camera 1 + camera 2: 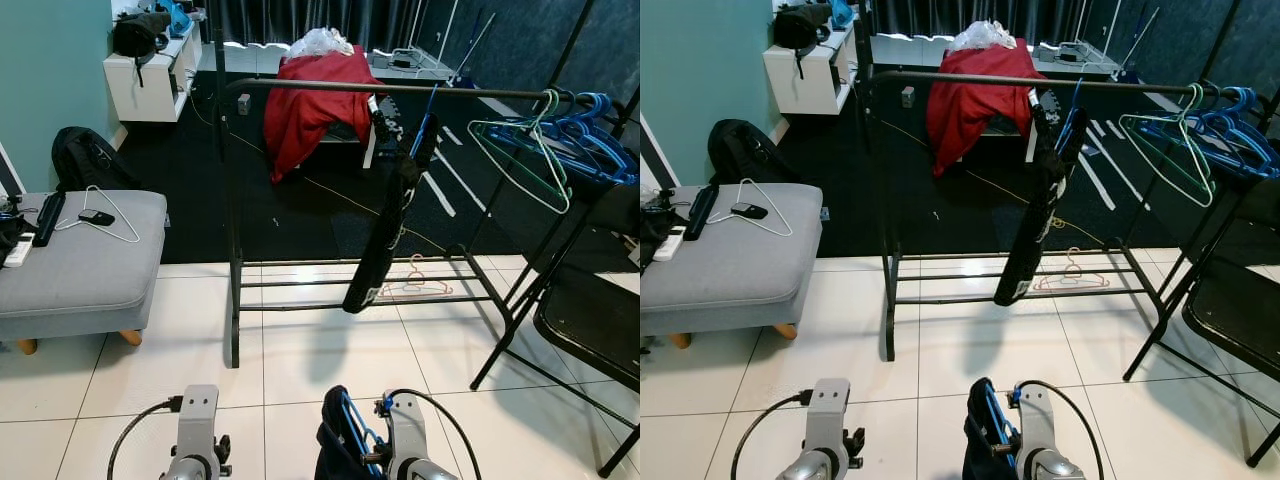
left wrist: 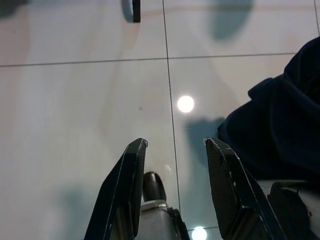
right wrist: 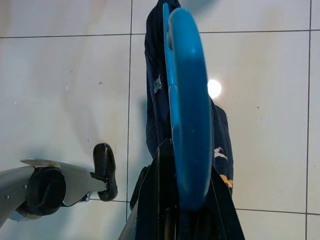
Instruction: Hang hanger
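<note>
From the head views, the clothes rail (image 1: 400,89) stands well ahead, so the dark garment (image 1: 335,450) held low at the right gripper (image 1: 378,462) could drag or snag during the approach. The right wrist view shows those fingers pinching the blue hanger (image 3: 189,110), seemingly near its edge, so it may twist loose. In the left wrist view the left gripper (image 2: 175,150) is spread and holds nothing.

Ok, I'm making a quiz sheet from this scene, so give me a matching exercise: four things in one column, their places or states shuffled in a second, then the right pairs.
Things:
1. blue hanger
2. pink hanger
3. red cloth
4. left gripper

Places or states:
A. open above the white floor tiles
B. lying at the rack's bottom rails
C. draped over furniture behind the rack
D. clamped in the right gripper with a dark garment on it

Pairs: 1-D, 2-B, 3-C, 4-A
</note>
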You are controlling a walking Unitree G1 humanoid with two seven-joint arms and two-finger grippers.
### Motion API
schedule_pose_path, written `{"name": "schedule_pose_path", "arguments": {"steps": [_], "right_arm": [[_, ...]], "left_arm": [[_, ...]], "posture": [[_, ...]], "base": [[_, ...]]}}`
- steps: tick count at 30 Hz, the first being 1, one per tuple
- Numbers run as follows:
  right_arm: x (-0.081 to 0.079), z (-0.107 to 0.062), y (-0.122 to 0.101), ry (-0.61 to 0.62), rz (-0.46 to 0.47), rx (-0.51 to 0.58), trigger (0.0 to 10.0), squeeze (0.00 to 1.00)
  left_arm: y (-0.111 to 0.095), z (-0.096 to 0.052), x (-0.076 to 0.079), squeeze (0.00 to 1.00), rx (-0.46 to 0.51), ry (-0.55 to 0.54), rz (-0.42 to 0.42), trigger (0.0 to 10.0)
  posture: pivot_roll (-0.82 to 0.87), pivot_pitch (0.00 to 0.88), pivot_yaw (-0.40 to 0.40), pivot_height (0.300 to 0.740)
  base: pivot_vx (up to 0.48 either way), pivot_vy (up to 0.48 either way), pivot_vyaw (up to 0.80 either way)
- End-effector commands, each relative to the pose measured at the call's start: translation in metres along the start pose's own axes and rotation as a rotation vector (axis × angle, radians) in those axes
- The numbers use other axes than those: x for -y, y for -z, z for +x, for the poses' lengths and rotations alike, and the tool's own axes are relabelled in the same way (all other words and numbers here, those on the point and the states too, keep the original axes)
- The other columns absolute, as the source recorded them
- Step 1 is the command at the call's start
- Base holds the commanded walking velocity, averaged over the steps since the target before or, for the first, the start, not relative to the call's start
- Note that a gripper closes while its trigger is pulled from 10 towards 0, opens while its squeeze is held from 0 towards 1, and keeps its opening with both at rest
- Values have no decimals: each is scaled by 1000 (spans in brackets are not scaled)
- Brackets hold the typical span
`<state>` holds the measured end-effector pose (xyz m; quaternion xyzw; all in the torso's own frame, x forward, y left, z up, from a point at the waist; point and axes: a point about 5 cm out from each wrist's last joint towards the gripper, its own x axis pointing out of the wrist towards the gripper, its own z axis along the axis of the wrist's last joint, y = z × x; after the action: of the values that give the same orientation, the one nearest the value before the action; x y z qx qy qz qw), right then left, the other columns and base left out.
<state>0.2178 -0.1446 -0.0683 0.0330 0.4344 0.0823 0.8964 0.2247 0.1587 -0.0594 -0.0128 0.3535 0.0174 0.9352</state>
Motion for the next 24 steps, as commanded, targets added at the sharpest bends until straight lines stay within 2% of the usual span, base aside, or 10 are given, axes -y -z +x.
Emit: {"name": "schedule_pose_path", "arguments": {"steps": [1, 24], "right_arm": [[-4, 0, 1, -9, -4, 1, 10000, 0], [-6, 1, 0, 7, 27, 20, 10000, 0]], "left_arm": [[2, -1, 6, 0, 3, 13, 13, 10000], [4, -2, 12, 0, 8, 25, 43, 10000]], "posture": [[-43, 0, -61, 740], [-45, 0, -58, 740]], "base": [[0, 0, 0], [0, 0, 0]]}}
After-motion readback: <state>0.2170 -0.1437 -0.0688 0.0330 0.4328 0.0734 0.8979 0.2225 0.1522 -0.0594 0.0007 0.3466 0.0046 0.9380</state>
